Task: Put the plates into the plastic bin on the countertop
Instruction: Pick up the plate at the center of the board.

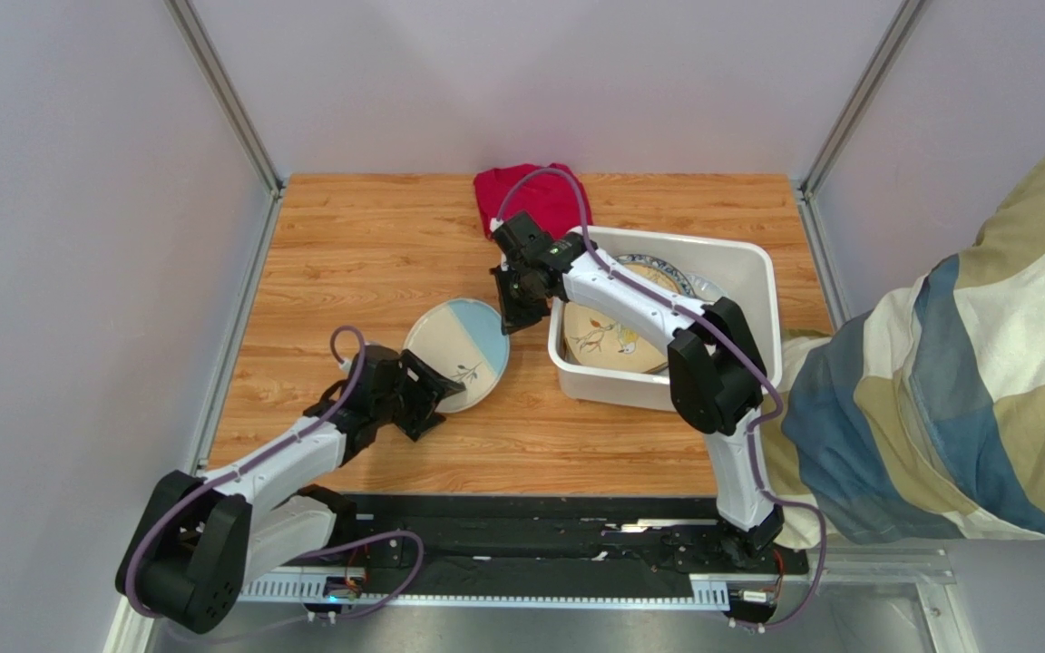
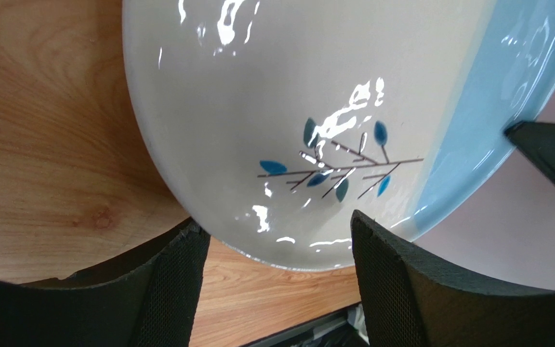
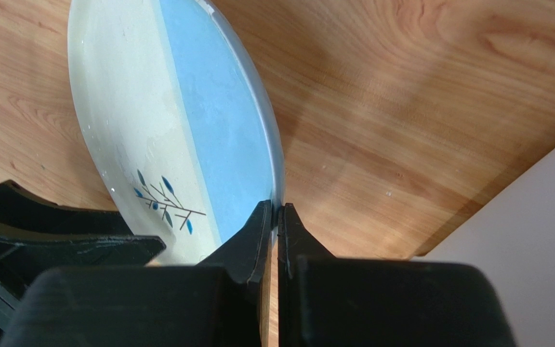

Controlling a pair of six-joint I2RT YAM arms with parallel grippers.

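The cream-and-blue plate is sitting near the middle of the countertop, just left of the plastic bin, and both arms are meeting at it. The right gripper is reaching across from the bin side to the plate's right rim. In its wrist view its fingers are pressing together, with the blue edge of the plate running straight into the slit between their tips. They seem to be pinching the rim, though the contact is too thin to make out for certain. The left gripper is waiting at the plate's near-left rim with its fingers spread wide. The cream edge bearing the leaf sprig is hanging between them, apparently touching neither pad. From that wrist view the blue side is looking raised (pale wall, not wood, is showing beneath it), so the plate is tilting rather than lying flat. The bin is standing toward the right edge of the countertop, holding a cream plate with a sprig and, behind it, a blue-patterned plate. A red cloth is lying at the far edge.
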